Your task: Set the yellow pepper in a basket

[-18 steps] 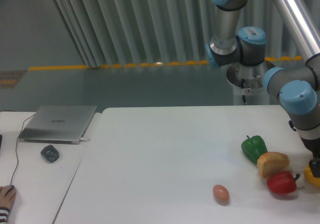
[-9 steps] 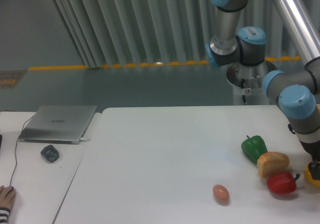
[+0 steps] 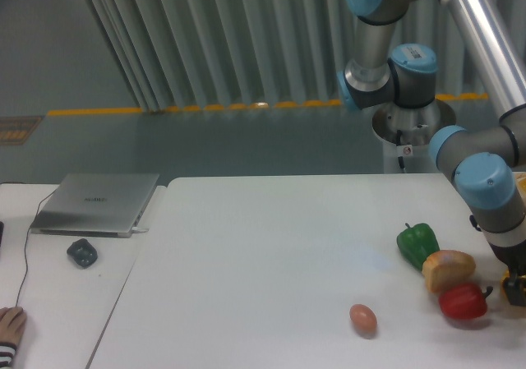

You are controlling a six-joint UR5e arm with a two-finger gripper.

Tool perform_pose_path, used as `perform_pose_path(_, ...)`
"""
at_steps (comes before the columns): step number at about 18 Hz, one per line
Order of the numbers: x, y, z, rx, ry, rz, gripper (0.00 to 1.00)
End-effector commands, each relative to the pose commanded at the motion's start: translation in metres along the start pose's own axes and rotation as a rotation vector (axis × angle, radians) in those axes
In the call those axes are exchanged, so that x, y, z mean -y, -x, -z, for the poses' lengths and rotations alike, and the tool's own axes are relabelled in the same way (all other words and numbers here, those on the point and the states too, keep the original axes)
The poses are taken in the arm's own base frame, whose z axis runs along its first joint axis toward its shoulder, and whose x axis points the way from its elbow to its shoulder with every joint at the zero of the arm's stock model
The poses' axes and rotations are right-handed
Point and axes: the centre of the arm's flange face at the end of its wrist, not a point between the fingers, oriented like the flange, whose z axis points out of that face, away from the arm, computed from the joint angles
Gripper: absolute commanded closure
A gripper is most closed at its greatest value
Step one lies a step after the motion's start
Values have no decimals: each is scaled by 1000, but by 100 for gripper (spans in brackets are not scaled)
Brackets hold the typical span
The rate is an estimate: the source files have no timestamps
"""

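Only a small sliver of the yellow pepper (image 3: 510, 291) shows, at the right edge of the table, just right of the red pepper (image 3: 463, 302). My gripper (image 3: 519, 280) hangs from the wrist at the frame's right edge, directly over the yellow pepper and covering most of it. The fingers are dark and cut off by the frame edge, so I cannot tell how the jaws stand or whether they hold the pepper. No basket is clearly in view; a tan-yellow patch (image 3: 520, 183) shows at the right edge behind the arm.
A green pepper (image 3: 417, 243), a tan bread roll (image 3: 448, 269) and the red pepper lie in a cluster at the right. A brown egg (image 3: 362, 319) lies near the front. A laptop (image 3: 97, 202), a small dark object (image 3: 82, 252) and a person's hand (image 3: 10, 323) are on the left table.
The arm's wrist has shifted slightly left and down over the yellow pepper, which now shows less. The other items have not moved.
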Motion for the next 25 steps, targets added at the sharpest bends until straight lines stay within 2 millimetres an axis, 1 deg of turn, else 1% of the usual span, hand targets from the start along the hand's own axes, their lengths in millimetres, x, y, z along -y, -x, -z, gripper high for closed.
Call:
perform_pose_path(2, 1, 2, 1, 3, 0, -2, 20)
perform_pose_path(3, 1, 3, 2, 6, 2, -3, 26)
perform_pose_path(5, -1, 2, 5, 10, 6, -2, 34)
perform_pose_path(6, -2, 1, 8, 13, 8, -2, 37)
perform_pose_path(8, -5, 0, 17, 25, 16, -1, 38)
perform_pose_path(10, -10, -5, 34, 46, 28, 5, 41)
perform_pose_path(11, -13, -9, 44, 58, 36, 10, 41)
perform_pose_path(13, -20, -20, 71, 94, 51, 27, 41)
perform_pose_path(14, -23, -27, 89, 124, 57, 37, 41)
perform_pose_path(15, -32, -39, 107, 151, 65, 58, 41)
perform_pose_path(17, -56, -67, 137, 204, 74, 114, 41)
perform_pose_path(20, -97, -115, 171, 284, 83, 215, 41)
perform_pose_path(21, -114, -132, 178, 301, 86, 254, 41)
perform_pose_path(24, -159, -185, 180, 294, 122, 308, 41)
perform_pose_path(25, -172, -199, 175, 281, 128, 330, 41)
